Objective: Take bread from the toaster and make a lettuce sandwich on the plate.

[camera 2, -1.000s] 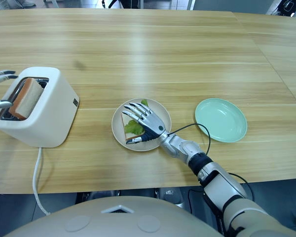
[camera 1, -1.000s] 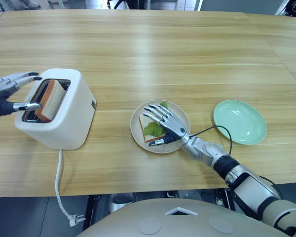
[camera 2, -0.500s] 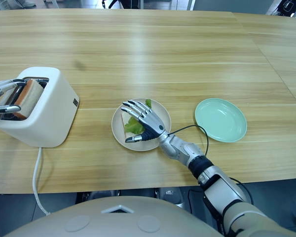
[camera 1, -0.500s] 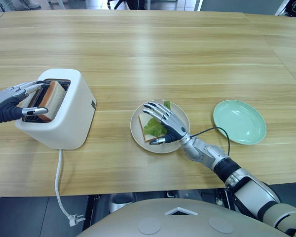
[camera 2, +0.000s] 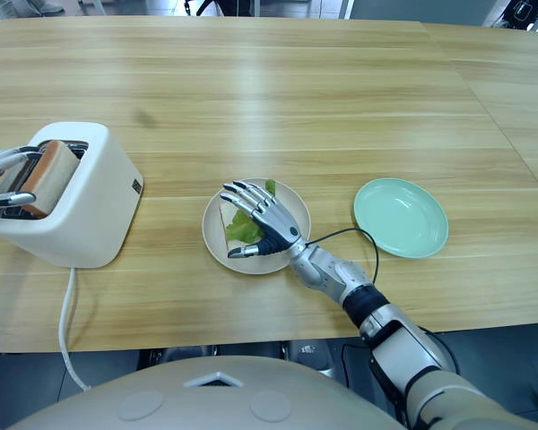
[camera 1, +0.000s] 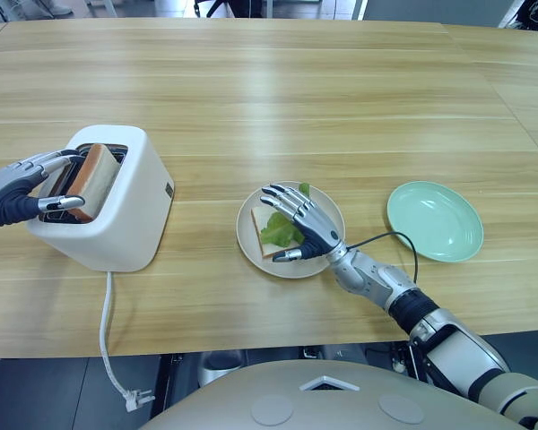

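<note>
Light wood counter (camera 1: pixel 278 90). One toaster (camera 1: pixel 130 228) at 9 o'clock, two plates, two bread slices. Left hand (camera 1: pixel 18 190) fingers spread at toaster slice (camera 1: pixel 97 175) in its slot. Right hand (camera 1: pixel 305 226), fingers spread, over lettuce (camera 1: pixel 274 233) and plate slice (camera 1: pixel 259 238) on beige plate (camera 1: pixel 334 208); green plate (camera 1: pixel 435 221) at its 3 o'clock. Toaster label unreadable.

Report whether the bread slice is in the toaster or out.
In: the bread slice stands in the slot of the toaster, its top poking above the rim, with the left hand open beside it.

Left hand (camera 1: pixel 22 190) spread open, right (camera 1: pixel 303 224) splayed
</note>
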### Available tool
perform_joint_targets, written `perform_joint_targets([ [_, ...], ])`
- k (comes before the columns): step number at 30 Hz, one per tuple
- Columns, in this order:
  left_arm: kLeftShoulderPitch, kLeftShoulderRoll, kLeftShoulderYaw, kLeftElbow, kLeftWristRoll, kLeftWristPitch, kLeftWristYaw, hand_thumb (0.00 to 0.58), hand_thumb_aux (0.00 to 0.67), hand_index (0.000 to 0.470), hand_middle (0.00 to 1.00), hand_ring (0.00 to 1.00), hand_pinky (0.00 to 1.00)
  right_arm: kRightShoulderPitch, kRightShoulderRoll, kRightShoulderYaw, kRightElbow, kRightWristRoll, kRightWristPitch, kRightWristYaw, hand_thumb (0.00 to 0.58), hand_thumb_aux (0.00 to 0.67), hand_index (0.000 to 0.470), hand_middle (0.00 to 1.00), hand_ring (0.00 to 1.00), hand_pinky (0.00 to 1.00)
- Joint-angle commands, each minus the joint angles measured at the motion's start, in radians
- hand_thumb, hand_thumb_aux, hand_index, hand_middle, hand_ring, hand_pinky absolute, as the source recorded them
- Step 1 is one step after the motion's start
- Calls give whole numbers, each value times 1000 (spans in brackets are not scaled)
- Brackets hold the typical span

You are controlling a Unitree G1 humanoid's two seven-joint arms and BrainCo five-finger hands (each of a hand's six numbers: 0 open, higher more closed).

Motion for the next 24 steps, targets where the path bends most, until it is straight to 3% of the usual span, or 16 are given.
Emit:
perform_joint_targets([
  [1, 24, -6, -17, -30, -19, -18, -32, 0, 0, 0, 0, 0, 0, 3, -6, -15, -5, 6, -2, 14, 0, 0, 0, 0, 0, 0],
  [15, 19, -13, -64, -20, 34, 20, -37, 9, 5, 4, 0, 0, 0, 8, -2, -20, -12, 6, -1, 23, 0, 0, 0, 0, 0, 0],
  [16, 14, -14, -67, -16, 36, 22, -37, 116, 71, 49, 0, 0, 0, 8, -1, -20, -11, 5, 0, 23, 0, 0, 0, 0, 0, 0],
  [17, 9, -13, -70, -8, 42, 25, -34, 183, 116, 79, 0, 0, 0, 8, 0, -19, -11, 5, 1, 23, 0, 0, 0, 0, 0, 0],
  [18, 4, -12, -76, -3, 49, 29, -34, 183, 116, 79, 0, 0, 0, 9, 1, -19, -11, 4, 1, 23, 0, 0, 0, 0, 0, 0],
  [19, 0, -12, -81, 1, 55, 31, -32, 390, 286, 197, 0, 0, 0, 9, 2, -19, -10, 5, 1, 23, 0, 0, 0, 0, 0, 0],
  [20, -2, -12, -85, 4, 59, 29, -30, 466, 373, 256, 0, 0, 0, 9, 4, -19, -8, 7, -1, 24, 0, 0, 0, 0, 0, 0],
  [22, -3, -12, -90, 6, 59, 26, -30, 553, 525, 361, 47, 47, 47, 8, 6, -20, -5, 10, -3, 24, 0, 0, 0, 0, 0, 0],
  [23, -3, -12, -91, 7, 56, 25, -31, 580, 670, 460, 169, 169, 169, 8, 6, -20, -4, 10, -4, 24, 0, 0, 0, 0, 0, 0],
  [24, -3, -12, -92, 8, 53, 24, -31, 580, 670, 460, 192, 192, 192, 8, 6, -21, -4, 10, -4, 24, 0, 0, 0, 0, 0, 0],
])
